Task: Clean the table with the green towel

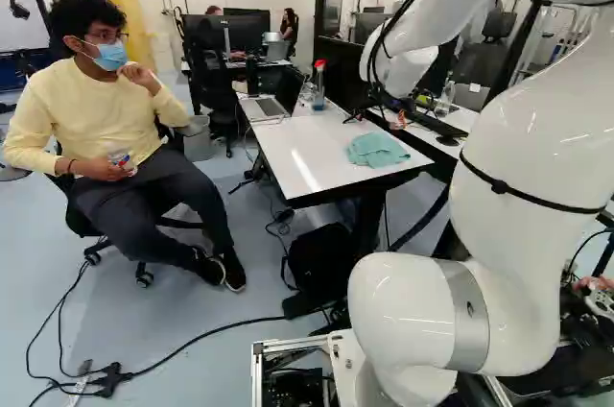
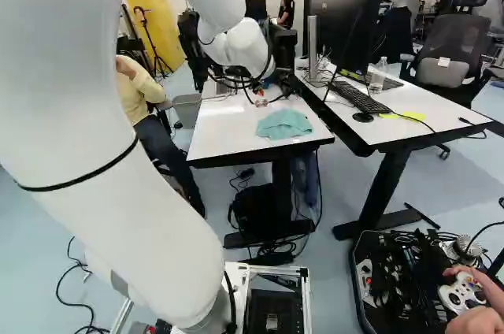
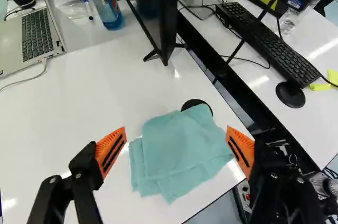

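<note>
Jaws gape wide, holding nothing; the crumpled green towel [image 3: 179, 150] lies on the bench [image 3: 79, 102] straight along their line, flanked at nine and three o'clock. The reach likely calls for a descent, with little sideways correction.

Arm [image 1: 523, 138] has glossy white, rounded casings, a silver-grey band [image 1: 468, 316], thin black straps [image 1: 499, 185] and looped black cables [image 1: 377, 47]; the hand [image 2: 261, 98] is black and jointed, with small metallic screws [image 3: 78, 175] and black-slotted, ribbed orange pads [image 3: 110, 151].
</note>
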`<state>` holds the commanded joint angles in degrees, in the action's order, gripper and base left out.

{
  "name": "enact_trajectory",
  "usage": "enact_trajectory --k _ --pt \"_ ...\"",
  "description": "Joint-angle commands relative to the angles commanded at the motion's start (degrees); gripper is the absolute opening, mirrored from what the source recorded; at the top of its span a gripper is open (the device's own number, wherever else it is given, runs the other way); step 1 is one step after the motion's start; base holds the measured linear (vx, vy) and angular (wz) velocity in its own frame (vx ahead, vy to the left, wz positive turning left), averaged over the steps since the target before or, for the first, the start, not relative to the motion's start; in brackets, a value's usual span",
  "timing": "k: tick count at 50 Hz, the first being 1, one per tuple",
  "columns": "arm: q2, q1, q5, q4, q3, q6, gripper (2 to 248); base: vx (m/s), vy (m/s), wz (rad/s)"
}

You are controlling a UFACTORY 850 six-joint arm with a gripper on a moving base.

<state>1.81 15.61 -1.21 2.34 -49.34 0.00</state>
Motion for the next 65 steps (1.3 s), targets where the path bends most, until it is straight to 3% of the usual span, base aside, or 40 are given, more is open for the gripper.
enact_trajectory --k 27,65 --pt "-3.9 -3.4 11.2 -0.5 9.7 0.0 247 0.0 0.0 0.0" --pt "-11.3 -9.9 32.4 -1.5 28.1 0.0 247 0.0 0.0 0.0"
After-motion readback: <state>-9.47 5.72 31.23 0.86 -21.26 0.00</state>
